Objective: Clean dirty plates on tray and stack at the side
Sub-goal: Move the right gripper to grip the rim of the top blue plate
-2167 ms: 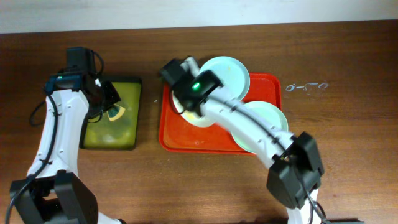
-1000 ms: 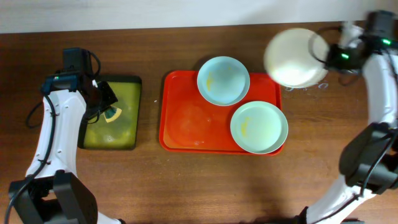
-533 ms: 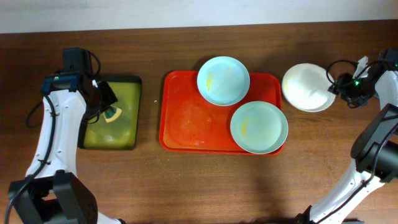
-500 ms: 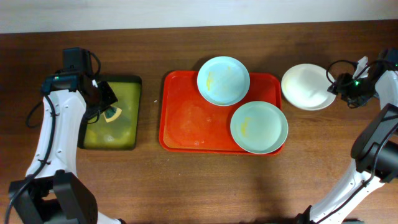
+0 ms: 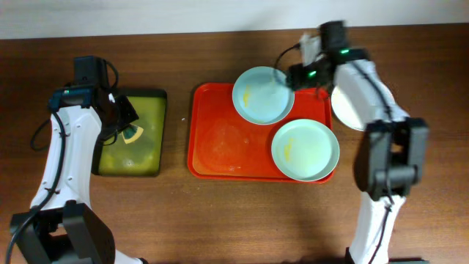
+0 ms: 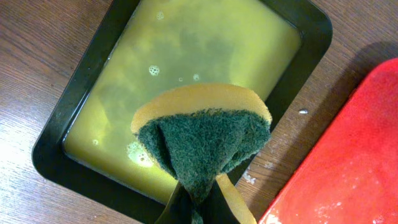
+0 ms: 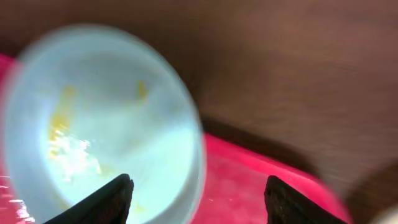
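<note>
A red tray [image 5: 220, 143] holds two pale blue-green plates with yellow smears, one at the back [image 5: 260, 95] and one at the front right [image 5: 305, 150]. A white plate [image 5: 343, 110] lies on the table right of the tray, partly under my right arm. My right gripper [image 5: 293, 77] is open at the back plate's right edge. In the right wrist view that plate [image 7: 93, 124] has its rim between the spread fingers [image 7: 112, 199] of the gripper [image 7: 199, 202], over the tray [image 7: 261, 180]. My left gripper [image 6: 205, 211] is shut on a green-and-yellow sponge [image 6: 205, 137].
A black tray [image 5: 157, 99] of yellow-green liquid [image 6: 186, 56] sits left of the red tray, under the sponge. Bare wooden table [image 5: 242, 220] lies in front. Some small clear marks [image 5: 374, 101] lie on the table under the white plate.
My right gripper set the white plate down right of the tray, opened, and swung left to the back blue-green plate. The left arm has not moved.
</note>
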